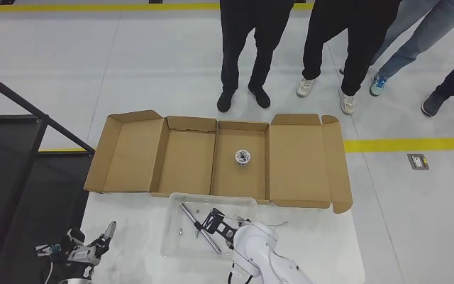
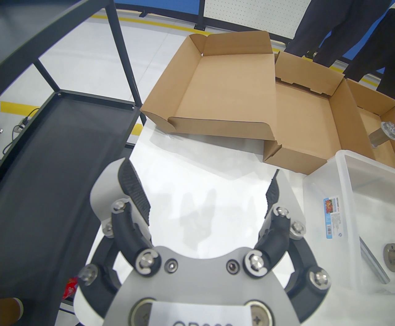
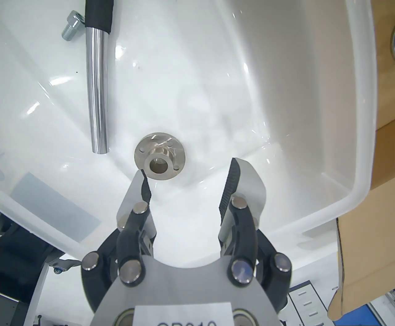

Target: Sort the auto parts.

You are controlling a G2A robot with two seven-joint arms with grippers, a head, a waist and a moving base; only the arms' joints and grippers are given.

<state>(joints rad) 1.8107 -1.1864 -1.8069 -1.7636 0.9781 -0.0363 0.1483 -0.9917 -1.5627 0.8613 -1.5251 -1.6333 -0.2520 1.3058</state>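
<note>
Grey floor with yellow tape lines surrounds a white tabletop (image 1: 340, 234). On its far side a flat cardboard box (image 1: 184, 160) lies open in four shallow sections side by side. A small round metal part (image 1: 242, 157) stands in the third section from the robot's left, near that section's middle.

Nearer the robot, just in front of the box, sits a clear plastic bin (image 3: 355, 123) holding several parts. A polished steel rod (image 3: 98, 92) lies flat on the bin floor. In the top view its long axis runs diagonally from the bin's far left corner toward its near middle. Its middle wears a black sleeve (image 3: 98, 14), and both ends are bare, one of them cut square. A short bolt (image 3: 72, 24) lies on its side just beside the sleeve. A round flange (image 3: 160, 160) rests flat on its disc with its hub and bore facing up, just beside one of the rod's bare ends but apart from it.

The right claw (image 3: 188, 173) hangs over the bin with its jaws spread wide and nothing between them. One fingertip (image 3: 143, 182) is just at the flange's rim, and the flange lies outside the gap.

The left claw (image 2: 200, 173) is wide open too and holds nothing. It sits above bare tabletop between the bin and a black metal rack (image 2: 61, 154) at the left edge.
</note>
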